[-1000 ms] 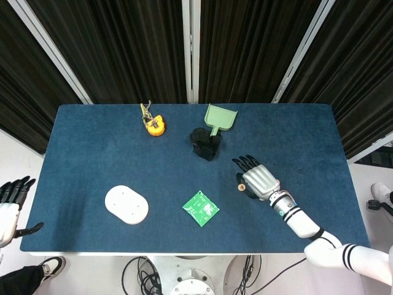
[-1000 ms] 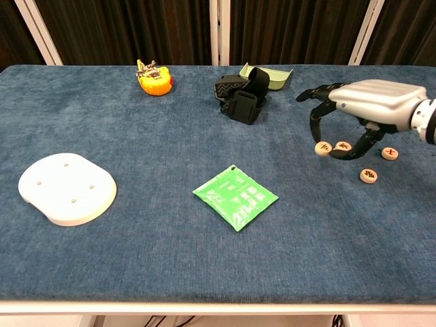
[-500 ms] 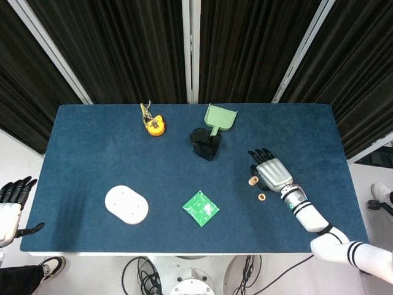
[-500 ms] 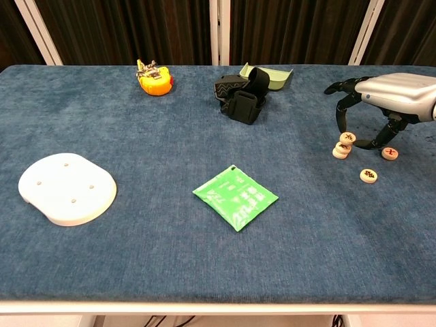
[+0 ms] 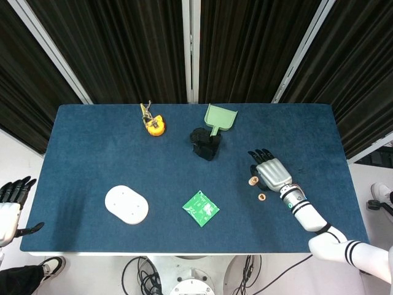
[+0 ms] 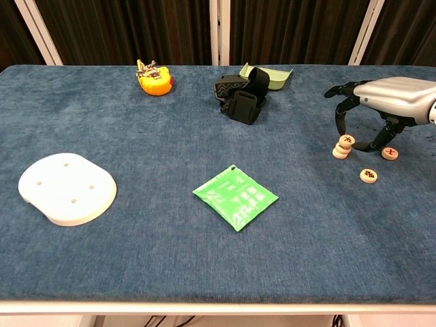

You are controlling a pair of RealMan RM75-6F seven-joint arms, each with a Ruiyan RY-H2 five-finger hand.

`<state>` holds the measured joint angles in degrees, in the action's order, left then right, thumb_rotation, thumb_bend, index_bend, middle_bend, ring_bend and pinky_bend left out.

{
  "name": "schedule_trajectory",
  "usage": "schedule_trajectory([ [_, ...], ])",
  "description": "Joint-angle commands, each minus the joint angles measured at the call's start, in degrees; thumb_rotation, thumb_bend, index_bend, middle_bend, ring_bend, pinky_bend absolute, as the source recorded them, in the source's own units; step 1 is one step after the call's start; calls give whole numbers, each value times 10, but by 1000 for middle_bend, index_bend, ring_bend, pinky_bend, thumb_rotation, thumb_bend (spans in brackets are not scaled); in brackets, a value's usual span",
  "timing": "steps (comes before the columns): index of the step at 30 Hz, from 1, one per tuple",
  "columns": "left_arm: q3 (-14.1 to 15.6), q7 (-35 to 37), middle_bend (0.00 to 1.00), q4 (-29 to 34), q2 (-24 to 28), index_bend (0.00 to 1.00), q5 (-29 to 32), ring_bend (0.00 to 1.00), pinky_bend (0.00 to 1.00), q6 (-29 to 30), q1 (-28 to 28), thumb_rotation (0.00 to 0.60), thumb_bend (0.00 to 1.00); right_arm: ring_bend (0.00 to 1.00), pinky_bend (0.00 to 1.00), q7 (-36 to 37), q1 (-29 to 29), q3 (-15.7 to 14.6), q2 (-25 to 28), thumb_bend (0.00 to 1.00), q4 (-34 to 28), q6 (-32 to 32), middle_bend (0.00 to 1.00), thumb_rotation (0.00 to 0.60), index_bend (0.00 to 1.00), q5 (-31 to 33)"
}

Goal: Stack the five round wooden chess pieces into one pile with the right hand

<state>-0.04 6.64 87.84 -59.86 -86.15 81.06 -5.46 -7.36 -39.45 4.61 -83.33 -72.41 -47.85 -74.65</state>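
A small, slightly askew pile of round wooden chess pieces (image 6: 343, 146) stands at the right of the blue table (image 6: 170, 259); the head view shows the pile (image 5: 252, 181) too. Two loose pieces lie near it, one (image 6: 368, 176) toward the front and one (image 6: 390, 153) to its right under the palm. My right hand (image 6: 385, 95) arches over the pile with fingers spread, holding the top piece between finger and thumb. In the head view the right hand (image 5: 270, 174) hides the piece beneath it. My left hand (image 5: 9, 203) hangs off the table's left side, fingers apart and empty.
A green packet (image 6: 235, 197) lies mid-table and a white oval pad (image 6: 67, 178) at the left. Along the far edge stand an orange tape measure (image 6: 154, 78), a black strap bundle (image 6: 240, 95) and a green scoop (image 6: 269, 76).
My right hand carried a piece to the right, brought it onto the pile and has not let go yet. In the last half second it has barely shifted.
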Motion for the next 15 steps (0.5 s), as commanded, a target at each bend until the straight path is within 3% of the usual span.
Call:
schedule_trajectory([
  [1,0,0,0,0,0,0,0,0,0,0,0,600,70,0,0,-1,0,0,-1,283,0,0,49,600,518,1],
  [15,-1,-7,0,2,-1,0,5,0,0,-3,0,600,70,0,0,-2,-3,3,-8,282,6,7,48,600,479,6],
])
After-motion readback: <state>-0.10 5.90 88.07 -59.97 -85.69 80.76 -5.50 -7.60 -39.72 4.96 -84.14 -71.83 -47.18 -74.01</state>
